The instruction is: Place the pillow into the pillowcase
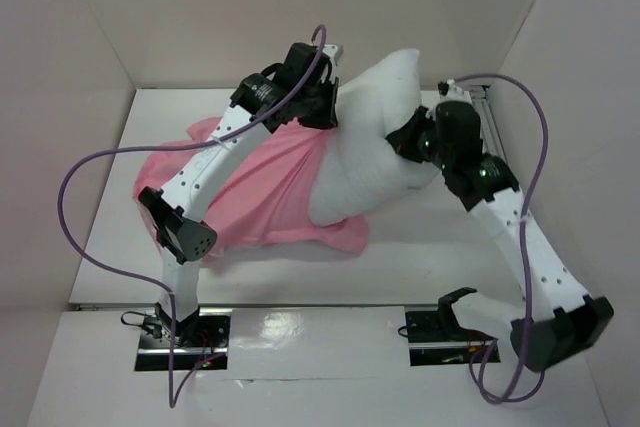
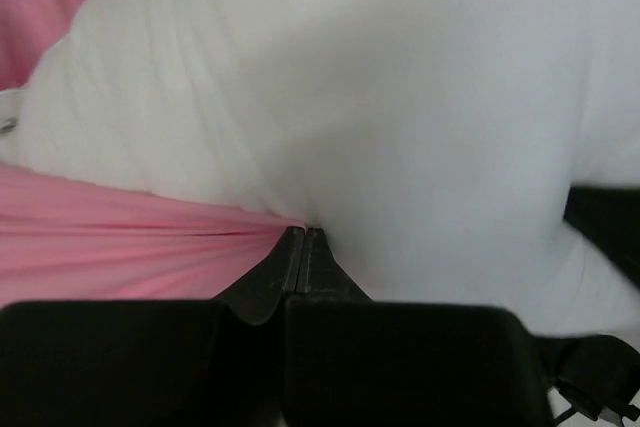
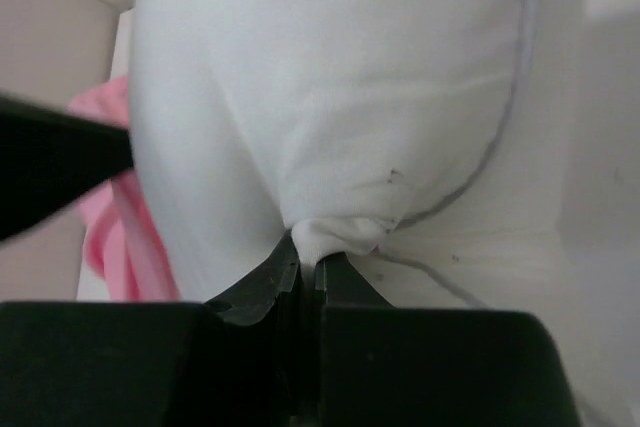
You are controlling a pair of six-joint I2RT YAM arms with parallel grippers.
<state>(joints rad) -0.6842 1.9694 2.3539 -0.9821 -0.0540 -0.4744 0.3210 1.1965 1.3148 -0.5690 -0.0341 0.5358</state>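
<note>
Left gripper (image 2: 305, 237) jaws closed tight, tips right where pink meets white, seemingly pinching the pillowcase (image 1: 265, 197) hem; pink folds run into the tips. Right gripper (image 3: 318, 252) closed on a small tuck of pillow (image 1: 375, 137) fabric beside a seam line. Top view: pillow bulges from table centre toward 1 o'clock, most of it bare. The pillowcase spreads from the pillow's 9 o'clock side toward 8 o'clock, pulled up off the table (image 1: 430, 257) at the hem. How deep the pillow end sits inside, cannot tell. Step looks like feeding: right should push the pillow toward 9 o'clock while left draws the hem toward 3, mouth held open. Right's thin pinch may slip and satin likely slides, so move slowly, both together.
</note>
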